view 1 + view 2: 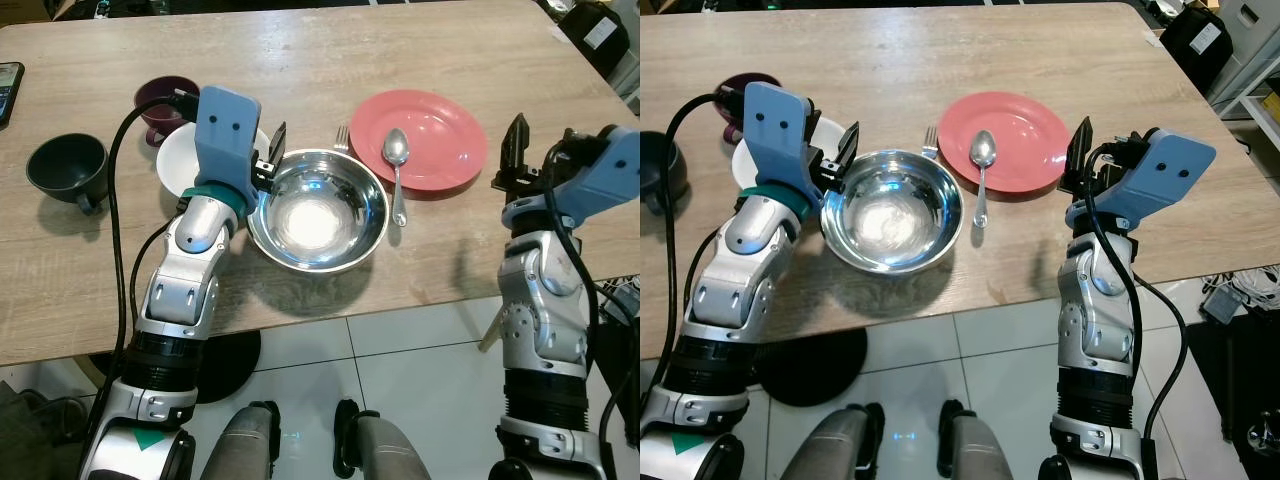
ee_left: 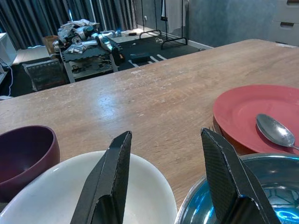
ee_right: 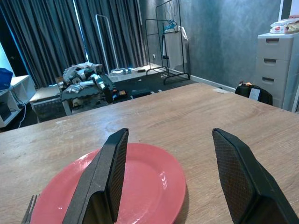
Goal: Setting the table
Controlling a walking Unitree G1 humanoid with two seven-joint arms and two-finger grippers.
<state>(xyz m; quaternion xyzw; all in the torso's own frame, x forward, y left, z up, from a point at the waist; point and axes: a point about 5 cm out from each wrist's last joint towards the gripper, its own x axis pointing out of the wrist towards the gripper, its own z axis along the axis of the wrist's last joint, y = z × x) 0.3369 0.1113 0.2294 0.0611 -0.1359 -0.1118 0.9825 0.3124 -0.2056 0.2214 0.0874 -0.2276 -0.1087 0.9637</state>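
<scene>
A shiny steel bowl [image 1: 317, 210] sits near the wooden table's [image 1: 420, 45] front edge. To its right lies a red plate [image 1: 440, 135] with a spoon [image 1: 397, 165] resting across its left rim, and a fork [image 1: 341, 137] pokes out between plate and bowl. My left gripper [image 1: 272, 152] is open at the steel bowl's left rim, one finger [image 2: 110, 177] over a white bowl [image 1: 178, 160], the other finger [image 2: 229, 177] over the steel rim. My right gripper [image 1: 514, 152] hovers open and empty just right of the red plate [image 3: 140, 182].
A maroon cup [image 1: 163, 100] stands behind the white bowl, and a dark cup [image 1: 68, 168] sits further left. A phone [image 1: 8, 90] lies at the table's left edge. Bare wood stretches across the far half of the table. Tiled floor lies below the front edge.
</scene>
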